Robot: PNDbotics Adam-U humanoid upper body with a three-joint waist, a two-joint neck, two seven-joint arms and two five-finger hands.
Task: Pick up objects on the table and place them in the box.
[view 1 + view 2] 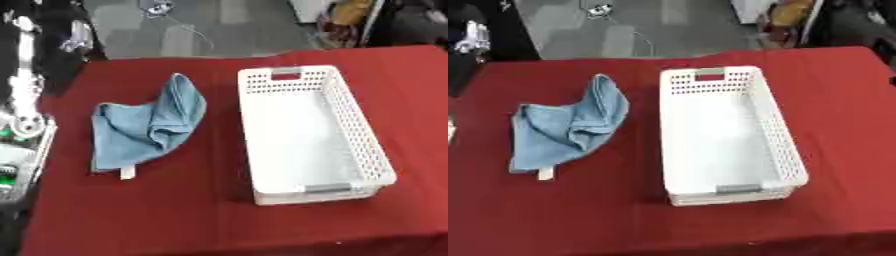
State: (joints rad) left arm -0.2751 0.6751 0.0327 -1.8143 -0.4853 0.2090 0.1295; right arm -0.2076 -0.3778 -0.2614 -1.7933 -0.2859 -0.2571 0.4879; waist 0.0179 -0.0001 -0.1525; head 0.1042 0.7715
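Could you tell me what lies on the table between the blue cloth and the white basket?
Nothing: only bare red tablecloth separates the blue cloth from the white basket, plainly in the left eye view.

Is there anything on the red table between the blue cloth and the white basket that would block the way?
Nothing visible does. The blue cloth lies crumpled to the left of the white basket, with only bare red tablecloth between them. The basket is open on top and looks empty. A robot hand shows at the left edge of the left eye view.

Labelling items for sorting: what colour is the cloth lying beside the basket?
Light blue cloth, with a small white tag; clearest in the left eye view.
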